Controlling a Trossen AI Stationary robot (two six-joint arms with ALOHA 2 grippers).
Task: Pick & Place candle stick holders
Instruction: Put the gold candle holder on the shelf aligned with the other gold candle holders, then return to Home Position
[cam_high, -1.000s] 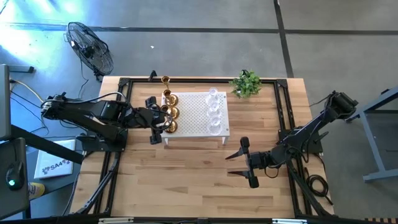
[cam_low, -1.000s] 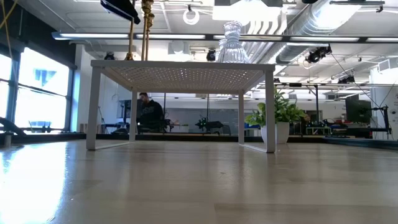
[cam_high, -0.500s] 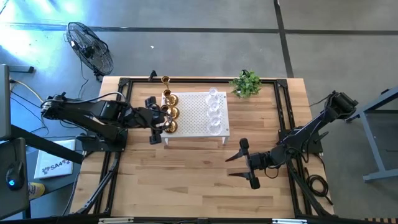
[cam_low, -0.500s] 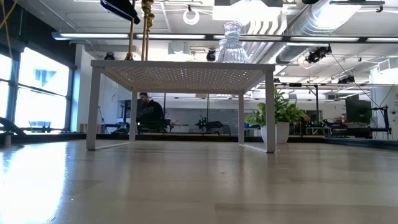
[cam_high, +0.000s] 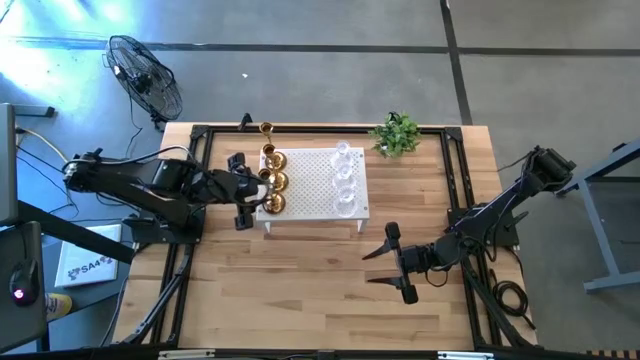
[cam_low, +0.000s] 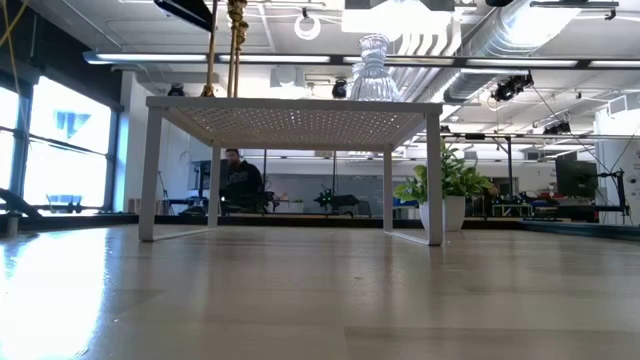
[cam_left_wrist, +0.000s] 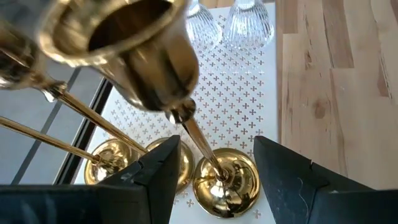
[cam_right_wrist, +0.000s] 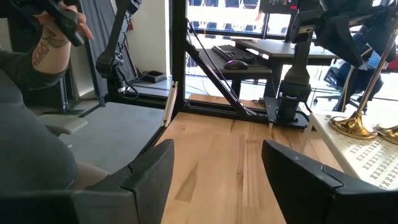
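Candle stick holders (cam_high: 272, 180) crowd the white stand (cam_high: 318, 190) (no readable writing); left claw (cam_high: 238, 189) released beside them.

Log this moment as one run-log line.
left gripper: open, at nearest brass holder on white stand | right gripper: open, waiting over table

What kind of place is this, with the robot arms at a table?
Probably a robotics lab or workshop in an open office-like hall. A wooden table on a bare concrete floor, exposed ceiling ducts and strip lights, and a desk with keyboard behind the table all suggest it.
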